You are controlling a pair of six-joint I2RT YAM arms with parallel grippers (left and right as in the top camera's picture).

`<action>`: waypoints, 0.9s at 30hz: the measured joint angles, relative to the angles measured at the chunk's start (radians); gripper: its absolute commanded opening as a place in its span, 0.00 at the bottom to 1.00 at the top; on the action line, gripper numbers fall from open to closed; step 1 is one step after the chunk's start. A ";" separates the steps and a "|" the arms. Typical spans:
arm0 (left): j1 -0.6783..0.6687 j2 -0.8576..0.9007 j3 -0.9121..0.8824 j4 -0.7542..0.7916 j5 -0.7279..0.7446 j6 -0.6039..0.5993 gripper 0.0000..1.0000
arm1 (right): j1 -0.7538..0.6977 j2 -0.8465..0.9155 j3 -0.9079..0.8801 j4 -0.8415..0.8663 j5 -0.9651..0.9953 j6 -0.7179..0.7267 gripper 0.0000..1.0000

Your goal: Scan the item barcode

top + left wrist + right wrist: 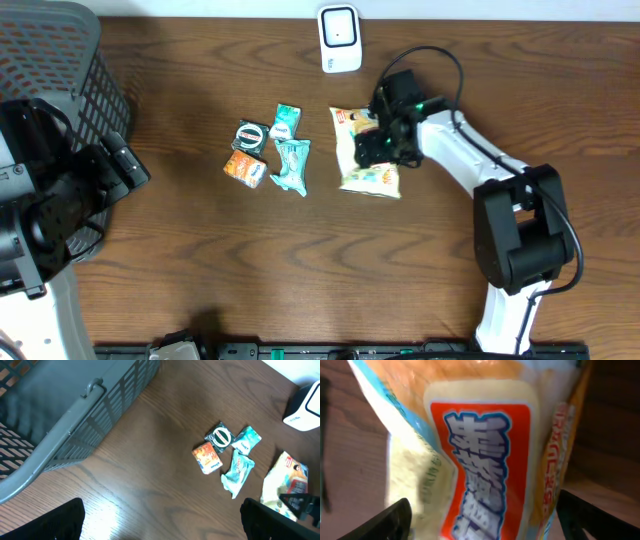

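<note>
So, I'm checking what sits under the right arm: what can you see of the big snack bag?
The snack bag is a crinkly, glossy plastic pouch, white and pale yellow, with an orange-red label panel bearing blue-outlined characters. It lies on the wooden table, near the white scanner. The right gripper straddles it, jaws open; contact unclear.

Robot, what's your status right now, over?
Left gripper open, parked near the basket. Right gripper open, straddling the snack bag on the table. Nothing between bag and white scanner; small packets off to one side.
</note>
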 measured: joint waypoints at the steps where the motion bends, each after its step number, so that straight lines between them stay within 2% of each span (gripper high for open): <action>1: 0.000 0.000 0.000 0.000 0.000 0.000 0.98 | 0.010 0.000 -0.012 0.008 0.013 0.003 0.75; 3: 0.000 0.000 0.000 0.000 0.000 0.000 0.98 | 0.027 0.000 -0.028 0.019 0.043 0.009 0.66; 4: 0.000 0.000 0.000 0.000 0.000 0.000 0.98 | 0.034 0.002 -0.033 0.021 0.055 0.014 0.58; 5: 0.000 0.000 0.000 0.000 0.000 0.000 0.98 | 0.042 0.004 -0.037 0.022 0.070 0.014 0.45; 7: 0.000 0.000 0.000 0.000 0.000 0.000 0.98 | 0.045 0.007 -0.038 0.024 0.082 0.027 0.33; 9: 0.000 0.000 0.000 0.000 0.000 0.000 0.97 | 0.045 0.007 -0.038 0.026 0.088 0.031 0.06; 10: 0.000 0.000 0.000 0.000 0.000 0.000 0.98 | 0.045 0.007 -0.038 0.027 0.089 0.036 0.01; 20: 0.000 0.000 0.000 0.000 0.000 0.000 0.98 | 0.045 -0.009 -0.023 -0.007 0.090 0.053 0.01; 27: 0.000 0.000 0.000 0.000 0.000 0.000 0.98 | 0.037 -0.014 0.060 0.005 0.124 0.057 0.01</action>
